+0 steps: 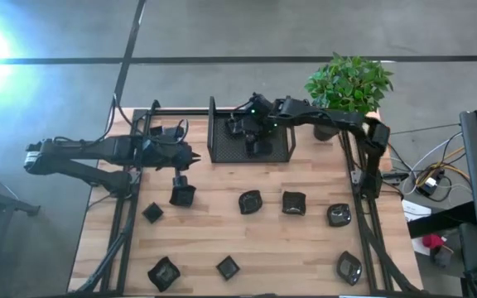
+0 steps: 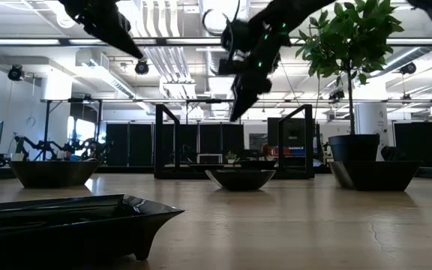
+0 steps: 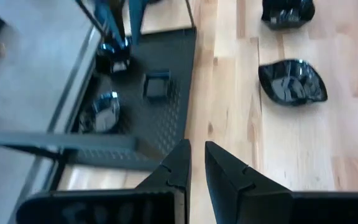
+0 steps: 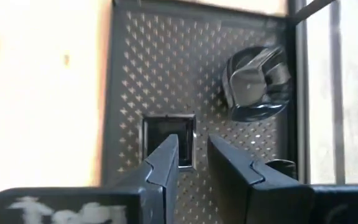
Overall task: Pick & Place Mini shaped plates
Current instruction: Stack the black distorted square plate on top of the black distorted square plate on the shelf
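Mini shaped plates (image 1: 250, 201) lay across the desk (image 1: 305, 240), right gripper (image 4: 191, 158) hovered above the mesh tray (image 4: 160, 74), jaws narrowly parted, empty, left gripper (image 3: 196, 163) likewise.

A: What colour are the mini shaped plates (image 1: 250, 201)?

B: Glossy black, all of them, with pale glints of light on the glaze.

A: And the table (image 1: 263, 248)?

B: Light wood, honey-toned planks with a fine grain and a few darker knots.

A: The tray (image 4: 166, 74)?

B: Black metal, punched all over with a regular pattern of tiny holes (the light wood shows through as pale dots).

A: The arms?

B: Dark, nearly black; the right gripper (image 4: 192, 163) has matte charcoal fingers, and so does the left gripper (image 3: 194, 168).

A: Anything bright?

B: The plant (image 1: 350, 83), fresh green leaves. The floor around is grey.
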Motion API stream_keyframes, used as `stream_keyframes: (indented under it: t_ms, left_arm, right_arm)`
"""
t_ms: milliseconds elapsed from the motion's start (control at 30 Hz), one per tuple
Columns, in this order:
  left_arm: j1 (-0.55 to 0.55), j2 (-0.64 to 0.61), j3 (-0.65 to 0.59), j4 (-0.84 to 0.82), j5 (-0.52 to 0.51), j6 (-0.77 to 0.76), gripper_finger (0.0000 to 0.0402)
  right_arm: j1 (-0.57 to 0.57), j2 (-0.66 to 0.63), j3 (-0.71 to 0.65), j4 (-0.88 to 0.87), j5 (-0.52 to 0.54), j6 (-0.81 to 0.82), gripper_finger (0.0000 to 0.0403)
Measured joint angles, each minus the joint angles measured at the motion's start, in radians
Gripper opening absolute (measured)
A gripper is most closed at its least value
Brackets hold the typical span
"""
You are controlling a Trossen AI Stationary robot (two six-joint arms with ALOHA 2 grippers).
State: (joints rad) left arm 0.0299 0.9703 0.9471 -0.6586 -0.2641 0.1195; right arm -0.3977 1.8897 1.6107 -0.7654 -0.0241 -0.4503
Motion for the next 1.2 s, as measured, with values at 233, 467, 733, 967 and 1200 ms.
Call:
stream_keyframes:
  t_ms: [233, 467, 733, 967, 1200]
  left_arm:
    - [0.001, 0.001, -0.007, -0.115, 0.008, -0.083, 0.0041]
    - [0.0, 0.001, -0.056, -0.142, 0.035, -0.061, 0.0042]
    - [0.0, 0.023, -0.165, -0.135, 0.04, -0.065, 0.0042]
    - [0.0, 0.106, -0.214, -0.123, 0.104, -0.134, 0.0042]
    - [0.0, 0.23, -0.229, -0.126, 0.127, -0.148, 0.0042]
  right_arm:
    - [0.054, -0.11, -0.01, -0.059, -0.002, 0.016, 0.0069]
    - [0.11, -0.193, -0.01, -0.123, -0.002, 0.015, 0.007]
    - [0.156, -0.258, -0.01, -0.17, -0.002, 0.04, 0.007]
    - [0.163, -0.273, -0.01, -0.181, -0.002, 0.047, 0.0066]
    - [0.162, -0.273, -0.01, -0.182, -0.002, 0.037, 0.0067]
